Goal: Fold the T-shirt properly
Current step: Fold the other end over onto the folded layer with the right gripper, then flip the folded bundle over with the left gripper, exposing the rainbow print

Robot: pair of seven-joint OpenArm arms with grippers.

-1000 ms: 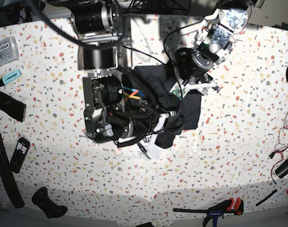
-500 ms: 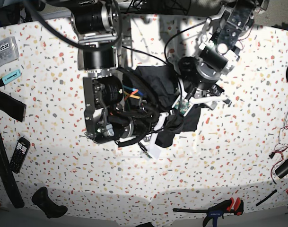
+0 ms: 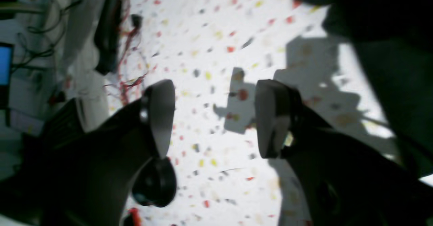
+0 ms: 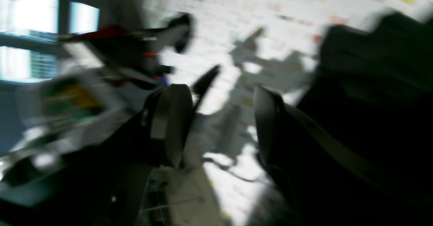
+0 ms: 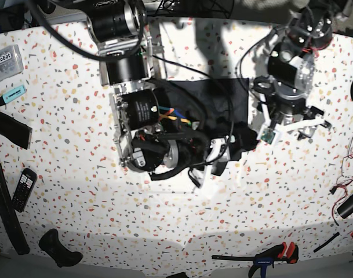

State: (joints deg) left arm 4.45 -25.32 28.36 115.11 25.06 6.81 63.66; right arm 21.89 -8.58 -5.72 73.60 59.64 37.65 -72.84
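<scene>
- I see the T-shirt (image 5: 214, 107) bunched on the tabletop (image 5: 60, 121).
- Left hand (image 3: 213, 117): fingers apart, empty, beside the T-shirt.
- Right hand (image 4: 221, 124): fingers apart, empty, at the T-shirt's edge.

A sunlit speckled terrazzo table (image 5: 77, 87) fills the room, bright windows (image 4: 47, 36) beyond.
</scene>
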